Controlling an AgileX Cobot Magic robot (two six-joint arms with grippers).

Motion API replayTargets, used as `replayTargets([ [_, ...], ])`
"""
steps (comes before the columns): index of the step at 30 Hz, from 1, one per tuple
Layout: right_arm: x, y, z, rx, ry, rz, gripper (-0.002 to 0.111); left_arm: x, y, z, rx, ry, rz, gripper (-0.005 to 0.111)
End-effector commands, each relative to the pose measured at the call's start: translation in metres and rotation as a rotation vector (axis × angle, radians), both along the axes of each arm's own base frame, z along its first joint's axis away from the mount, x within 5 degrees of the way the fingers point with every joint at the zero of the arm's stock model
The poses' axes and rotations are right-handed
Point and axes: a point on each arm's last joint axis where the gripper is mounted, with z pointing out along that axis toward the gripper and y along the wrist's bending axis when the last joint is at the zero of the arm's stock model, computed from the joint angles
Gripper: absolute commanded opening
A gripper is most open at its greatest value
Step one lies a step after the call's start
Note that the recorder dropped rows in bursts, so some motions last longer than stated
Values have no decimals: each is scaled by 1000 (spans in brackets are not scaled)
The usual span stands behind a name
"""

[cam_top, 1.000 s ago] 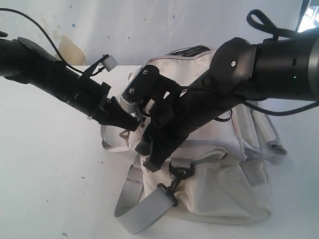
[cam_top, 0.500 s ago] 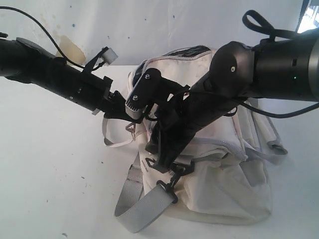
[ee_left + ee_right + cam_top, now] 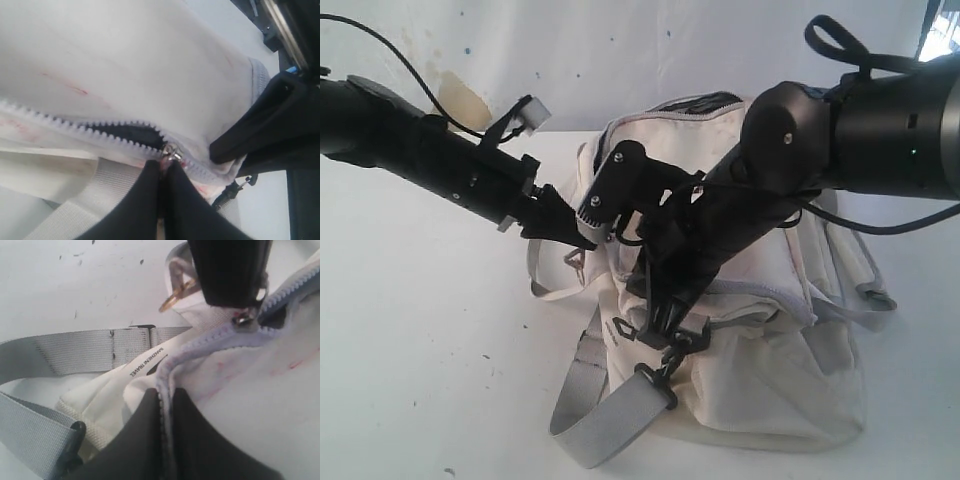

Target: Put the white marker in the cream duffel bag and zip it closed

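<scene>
Left wrist view is showing the cream duffel bag (image 3: 150, 60) with its zipper partly open, a dark gap lying beside the slider (image 3: 171, 151). The white marker is showing nowhere, presumably already inside. The left gripper (image 3: 163, 170) is pinching the slider's pull; the right gripper (image 3: 166, 396) is clamping the bag's seam edge nearby. Zipping is looking underway, the gap remaining to close.

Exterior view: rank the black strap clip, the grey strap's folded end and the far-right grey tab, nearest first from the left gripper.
1. Black strap clip, just below-right of the left gripper.
2. Grey strap's folded end, lower down.
3. Grey tab, cream duffel bag's far right.
</scene>
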Motion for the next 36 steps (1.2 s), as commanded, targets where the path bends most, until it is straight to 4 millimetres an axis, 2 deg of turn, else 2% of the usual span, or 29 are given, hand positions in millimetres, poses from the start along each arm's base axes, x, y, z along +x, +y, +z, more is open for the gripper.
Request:
replayTargets([
  [1, -10, -9, -6, -114, 78, 73, 0, 14, 18, 9, -20, -15, 124, 0],
  [5, -13, -11, -8, -154, 100, 100, 0, 20, 29, 7, -3, -32, 175, 0],
  [13, -18, -15, -10, -195, 147, 135, 0, 32, 35, 2, 69, -116, 271, 0],
  [20, -18, -27, -12, -334, 151, 152, 0, 51, 49, -3, 180, -247, 442, 0],
  [24, -10, -35, -12, -419, 86, 81, 0, 57, 69, -3, 195, -254, 502, 0],
  [30, -2, -44, -12, -436, 60, 29, 0, 64, 106, -2, 192, -230, 594, 0],
  [36, 19, -64, -10, -437, -24, -29, 0, 60, 126, -2, 154, -154, 582, 0],
])
